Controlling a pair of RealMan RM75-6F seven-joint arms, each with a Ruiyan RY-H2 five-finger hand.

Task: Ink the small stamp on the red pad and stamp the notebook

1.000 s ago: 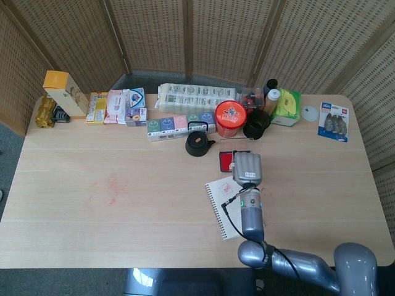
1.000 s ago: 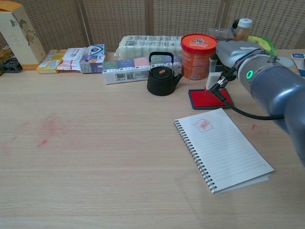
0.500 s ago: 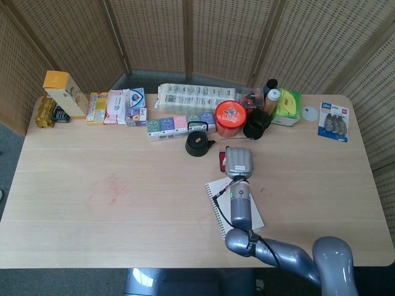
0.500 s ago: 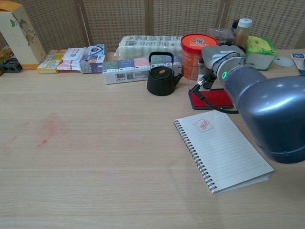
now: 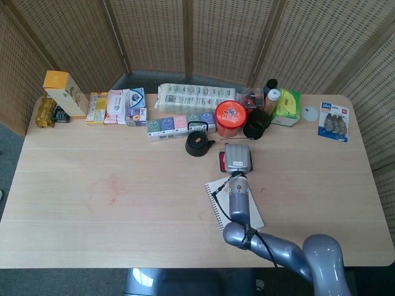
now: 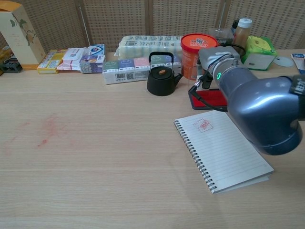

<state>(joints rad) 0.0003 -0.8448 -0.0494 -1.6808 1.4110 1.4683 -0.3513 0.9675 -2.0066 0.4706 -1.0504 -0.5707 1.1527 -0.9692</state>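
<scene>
My right hand (image 5: pixel 237 159) hovers over the red ink pad (image 5: pixel 221 162), showing only its grey back. Its fingers are hidden, and I cannot make out the small stamp. In the chest view the wrist (image 6: pixel 217 59) sits just behind the red pad (image 6: pixel 214 97), and the big grey forearm crosses the right side. The spiral notebook (image 6: pixel 224 152) lies open in front of the pad with a red stamp print (image 6: pixel 204 125) near its top. From the head camera the arm covers the middle of the notebook (image 5: pixel 217 196). No left hand shows.
A black teapot (image 6: pixel 161 76) stands left of the pad, with an orange tub (image 6: pixel 196 55) right behind it and a black cup (image 5: pixel 256 124) beside that. Boxes and packets line the back of the table (image 5: pixel 123 185).
The right hand has shifted left and slightly back over the red pad, toward the orange tub. The notebook and its red print are as before.
</scene>
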